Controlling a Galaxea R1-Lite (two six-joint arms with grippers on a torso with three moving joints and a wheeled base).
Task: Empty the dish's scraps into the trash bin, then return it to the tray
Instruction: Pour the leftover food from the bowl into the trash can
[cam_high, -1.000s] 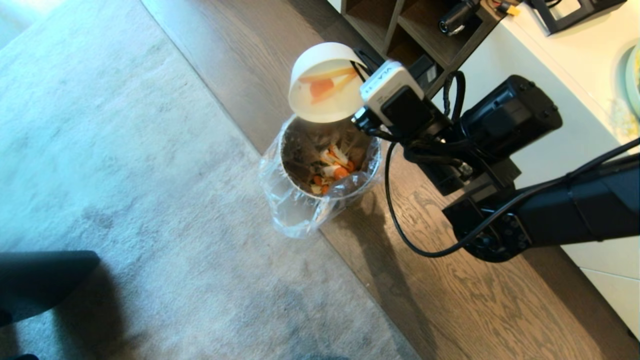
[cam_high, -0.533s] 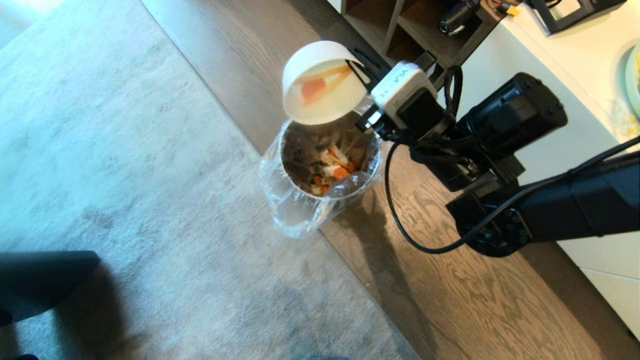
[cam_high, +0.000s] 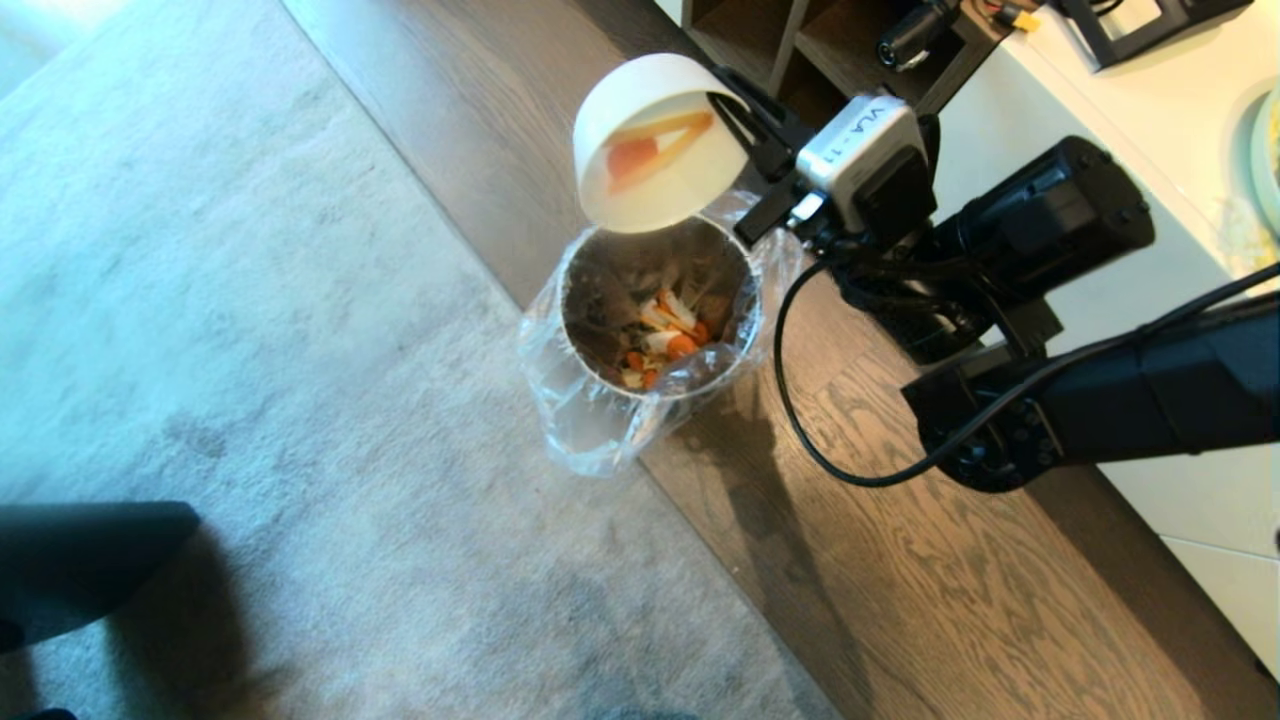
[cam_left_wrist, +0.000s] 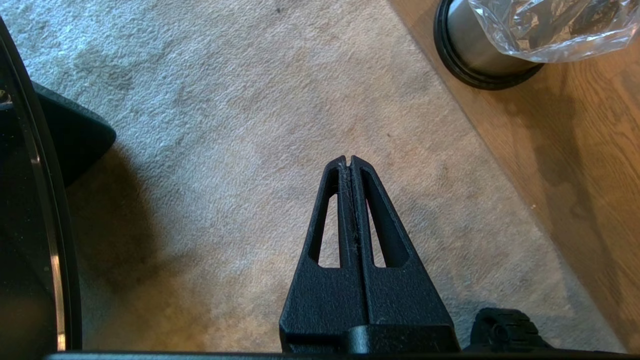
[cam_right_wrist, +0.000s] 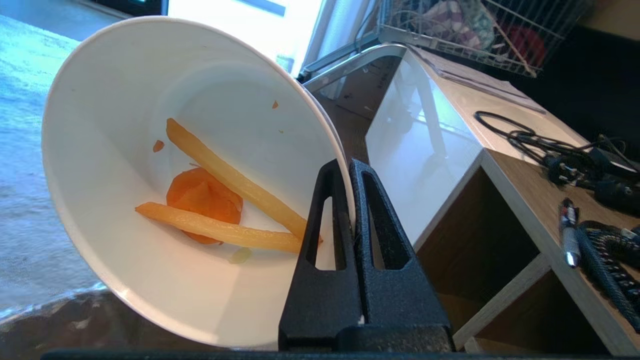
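Note:
My right gripper (cam_high: 745, 120) (cam_right_wrist: 348, 165) is shut on the rim of the white dish (cam_high: 650, 140) (cam_right_wrist: 150, 150), one finger inside and one outside. The dish is tipped steeply over the far side of the steel trash bin (cam_high: 655, 310) with its clear liner. An orange carrot slice (cam_right_wrist: 202, 195) and two pale-yellow sticks (cam_right_wrist: 230, 175) still cling inside the dish. More scraps (cam_high: 665, 340) lie at the bin's bottom. My left gripper (cam_left_wrist: 348, 160) hangs shut and empty over the carpet, with the bin's base (cam_left_wrist: 480, 65) off to one side. The tray is out of view.
The bin stands on wood floor (cam_high: 880, 560) at the edge of a grey carpet (cam_high: 250, 350). A wooden shelf unit (cam_high: 800, 50) and a white counter (cam_high: 1130, 120) lie behind and to the right. A dark shape (cam_high: 70, 570) sits at the lower left.
My right wrist has rolled and swung right and up, lifting the dish a little higher above the bin. The three scraps have stayed stuck inside the dish.

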